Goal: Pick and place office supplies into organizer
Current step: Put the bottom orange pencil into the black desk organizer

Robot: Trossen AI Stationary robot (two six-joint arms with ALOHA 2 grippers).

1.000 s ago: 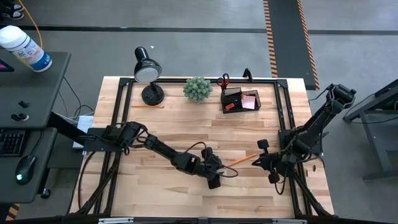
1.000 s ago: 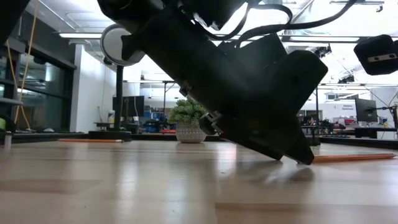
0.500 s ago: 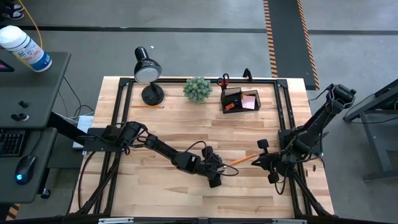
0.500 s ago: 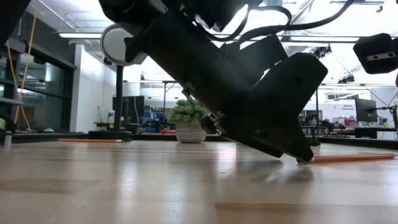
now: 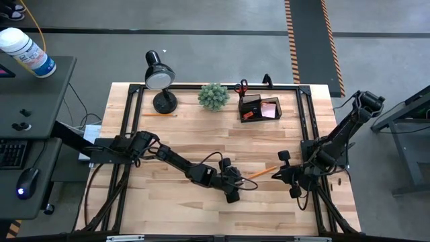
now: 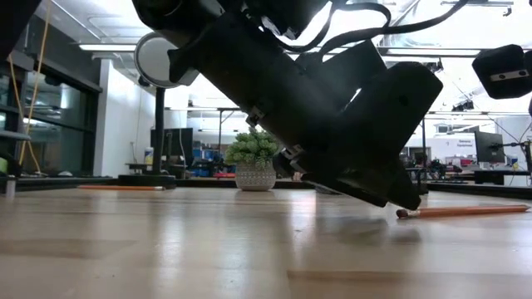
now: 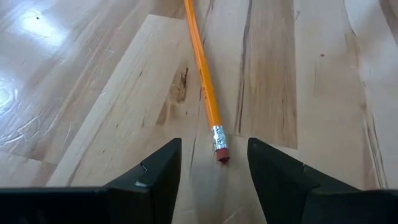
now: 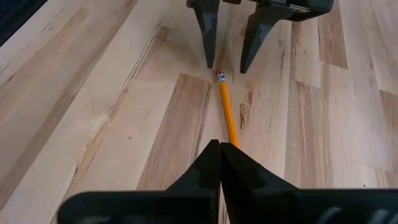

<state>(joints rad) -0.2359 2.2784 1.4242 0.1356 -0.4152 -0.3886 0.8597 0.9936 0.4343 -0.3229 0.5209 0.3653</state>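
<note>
An orange pencil (image 7: pixel 202 68) lies flat on the wooden table, its eraser end (image 7: pixel 221 152) toward my left gripper (image 7: pixel 214 144). That gripper is open, and its fingers stand on either side of the eraser end without touching it. From above, the pencil (image 5: pixel 261 172) runs between my left gripper (image 5: pixel 240 188) and my right gripper (image 5: pixel 279 175). My right gripper (image 8: pixel 217 146) is shut, holds nothing and hangs above the pencil's other end. The black organizer (image 5: pixel 260 107) stands at the far edge with red-handled scissors (image 5: pixel 241 87) and a pink pad (image 5: pixel 269 109) in it.
A black desk lamp (image 5: pixel 160 77) and a green plant ball (image 5: pixel 213 96) stand along the far edge, left of the organizer. A second pencil (image 5: pixel 159 115) lies by the lamp's foot. Bare wood stretches between the pencil and the organizer.
My left gripper's fingertips have risen a little off the table, and the pencil's eraser end now shows clear of them in the low view. The pencil has stayed where it was.
</note>
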